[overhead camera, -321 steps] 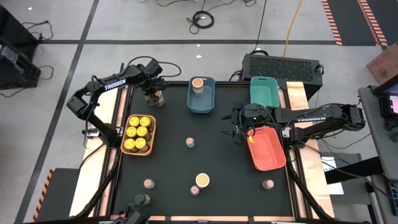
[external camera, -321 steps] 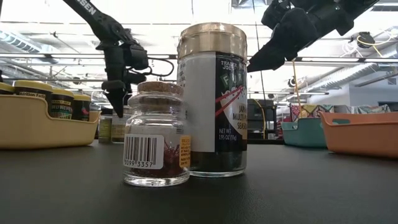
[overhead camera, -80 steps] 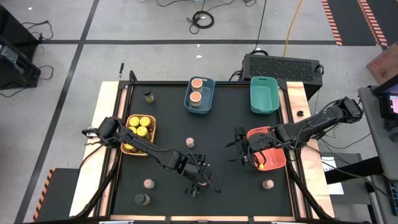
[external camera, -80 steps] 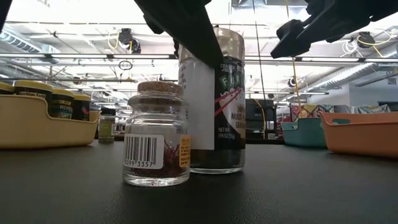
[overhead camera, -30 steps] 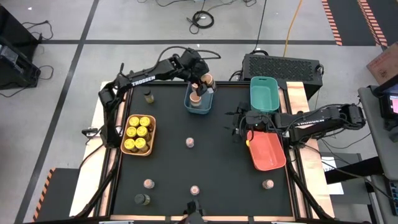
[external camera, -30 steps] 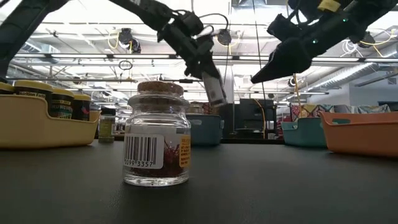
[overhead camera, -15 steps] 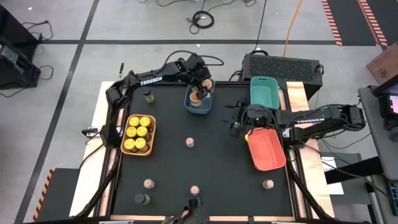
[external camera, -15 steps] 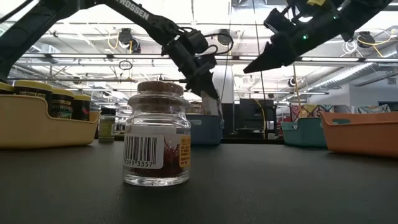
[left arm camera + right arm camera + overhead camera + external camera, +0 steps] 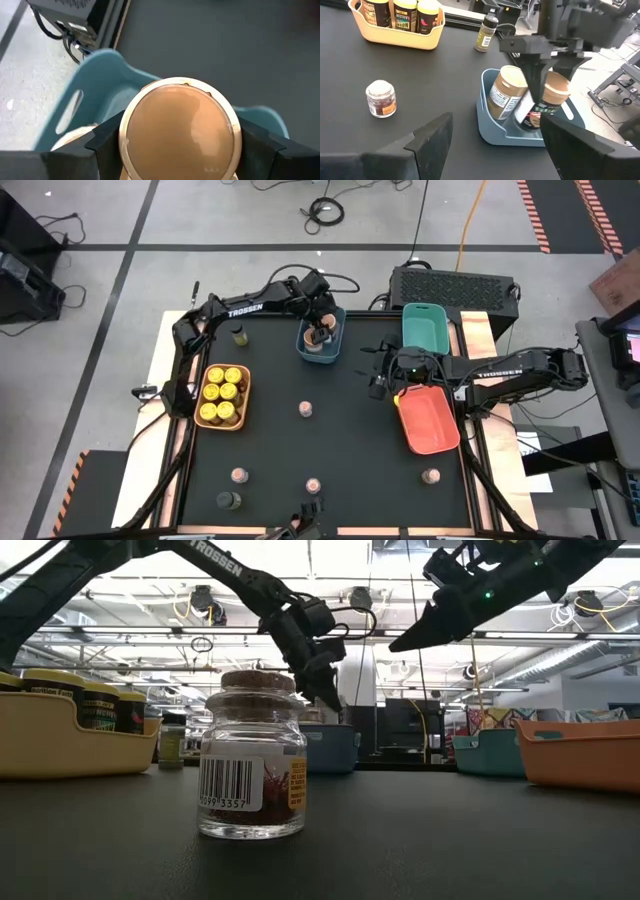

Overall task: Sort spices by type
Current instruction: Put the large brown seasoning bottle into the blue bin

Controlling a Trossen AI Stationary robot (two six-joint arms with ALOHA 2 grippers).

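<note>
Left pincer (image 9: pixel 320 332) is down in the blue bin (image 9: pixel 334 348) at the far middle of the bench (image 9: pixel 360 440), fingers clamped on either side of a tan-topped jar (image 9: pixel 180 134). From the right wrist camera you can see that jar (image 9: pixel 551 97) tilted in the grip, with a second tan-topped jar (image 9: pixel 506 93) standing beside it in the same bin.

Right pincer (image 9: pixel 377 378) hangs above the bench between the blue bin and the orange bin (image 9: pixel 430 420), fingers spread, nothing in them. A teal bin (image 9: pixel 424 330) sits just far of it.

Rest of the spices:
- yellow-lidded jars (image 9: pixel 222 393) are packed together in the yellow bin (image 9: pixel 245 394) on the left side
- one small dark olive jar (image 9: pixel 238 334) stands alone at the far left, and another olive jar (image 9: pixel 229 501) at the near left corner
- tiny pinkish-topped ones are scattered around: one mid-bench jar (image 9: pixel 305 409), one near-left jar (image 9: pixel 238 475), one near-middle jar (image 9: pixel 313 484) and one near-right jar (image 9: pixel 431 476) just past the orange bin

The low camera is basically staring at the near-middle one (image 9: pixel 251 756), cork lid and a barcode label, standing upright on the bench, well apart from everything else.
</note>
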